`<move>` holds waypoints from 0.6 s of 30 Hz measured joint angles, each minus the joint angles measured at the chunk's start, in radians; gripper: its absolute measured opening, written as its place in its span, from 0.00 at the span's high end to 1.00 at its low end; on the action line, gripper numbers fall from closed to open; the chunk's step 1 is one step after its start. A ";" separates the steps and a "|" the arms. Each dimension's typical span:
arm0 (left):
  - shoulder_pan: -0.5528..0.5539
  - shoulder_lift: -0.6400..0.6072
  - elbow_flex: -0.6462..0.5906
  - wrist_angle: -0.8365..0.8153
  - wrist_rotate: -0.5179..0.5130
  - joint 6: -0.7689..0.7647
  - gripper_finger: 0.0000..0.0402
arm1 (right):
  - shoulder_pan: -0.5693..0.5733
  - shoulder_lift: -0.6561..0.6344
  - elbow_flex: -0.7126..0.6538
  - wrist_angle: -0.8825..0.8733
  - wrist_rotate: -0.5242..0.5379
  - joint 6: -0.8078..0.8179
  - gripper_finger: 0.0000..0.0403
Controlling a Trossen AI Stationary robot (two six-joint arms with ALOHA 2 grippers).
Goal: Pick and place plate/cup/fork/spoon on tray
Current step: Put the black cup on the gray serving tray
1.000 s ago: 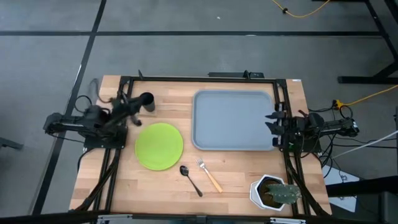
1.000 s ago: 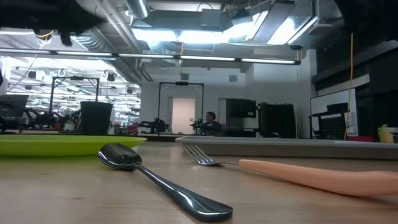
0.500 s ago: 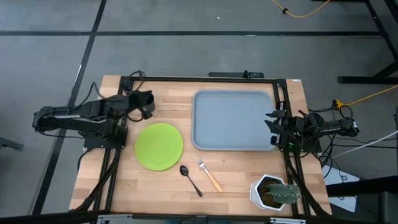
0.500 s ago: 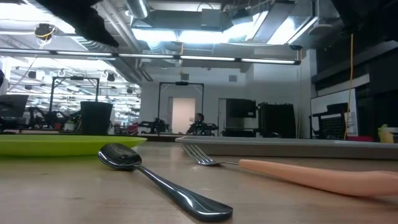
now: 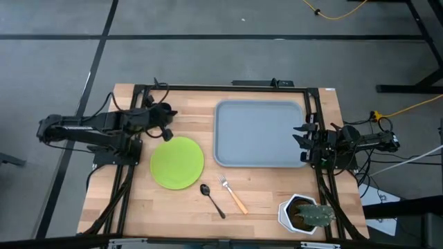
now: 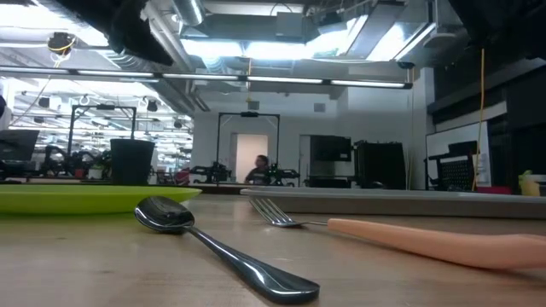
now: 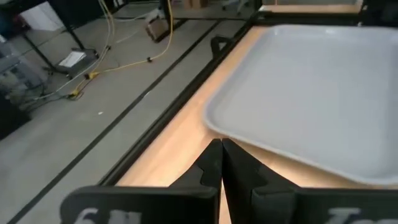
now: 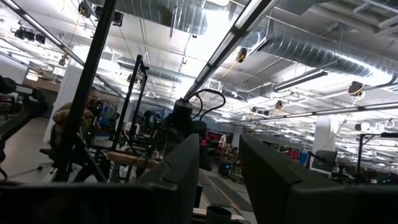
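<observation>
Your left tool (image 5: pixel 165 113), fingers pressed together, hovers right over the cup (image 6: pixel 132 162) with the tray (image 5: pixel 259 133) empty ahead, so part them and drop down around it next.

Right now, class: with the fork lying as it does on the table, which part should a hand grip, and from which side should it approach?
Probably grip the fork by its thick orange handle, coming straight down from above with the fingers straddling it crosswise. It lies flat on the table, and the spoon lies close beside its tines.
</observation>
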 joint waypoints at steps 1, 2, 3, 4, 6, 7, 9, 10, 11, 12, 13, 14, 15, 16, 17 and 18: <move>-0.009 0.001 0.000 -0.002 -0.029 -0.019 0.99 | 0.000 0.000 0.000 -0.001 0.000 0.000 0.70; -0.018 0.001 0.000 -0.010 -0.060 -0.034 0.98 | 0.000 0.000 0.000 -0.002 0.000 0.000 0.70; -0.026 0.000 0.000 -0.026 -0.088 -0.045 0.97 | 0.000 0.000 0.000 -0.002 0.000 0.001 0.70; -0.031 0.000 0.000 -0.045 -0.113 -0.054 0.95 | 0.000 0.000 0.000 -0.002 0.000 0.000 0.70; -0.034 0.001 0.000 -0.088 -0.144 -0.077 0.90 | 0.000 0.000 0.000 -0.002 0.000 0.001 0.70; -0.032 0.001 0.000 -0.108 -0.150 -0.092 0.88 | 0.000 0.000 0.000 -0.002 0.000 0.001 0.70; -0.022 0.001 0.000 -0.142 -0.155 -0.126 0.83 | 0.000 0.000 0.000 -0.002 0.000 0.001 0.70; -0.011 0.001 0.000 -0.152 -0.147 -0.137 0.82 | 0.000 0.000 0.000 -0.002 0.000 0.000 0.70; 0.003 0.001 0.000 -0.152 -0.127 -0.139 0.81 | 0.000 0.000 0.000 -0.002 0.000 0.000 0.70; 0.018 0.001 0.000 -0.150 -0.101 -0.136 0.80 | 0.000 0.000 0.000 -0.002 0.000 -0.001 0.70; 0.032 0.001 0.000 -0.147 -0.076 -0.135 0.80 | 0.000 0.000 0.000 -0.002 0.000 -0.001 0.70; 0.046 0.001 0.000 -0.146 -0.053 -0.132 0.80 | 0.000 0.000 0.000 -0.002 0.000 -0.002 0.70; 0.059 0.001 0.000 -0.146 -0.036 -0.114 0.80 | 0.000 0.000 0.000 -0.002 0.000 -0.003 0.70; 0.077 0.001 0.000 -0.147 -0.019 -0.090 0.81 | 0.000 0.000 0.000 -0.002 0.000 -0.005 0.70; 0.104 0.001 0.000 -0.149 -0.006 -0.088 0.81 | 0.000 0.000 0.000 -0.002 0.000 -0.005 0.70; 0.138 0.001 0.001 -0.159 0.007 -0.111 0.81 | 0.000 0.000 0.000 -0.002 0.000 -0.005 0.70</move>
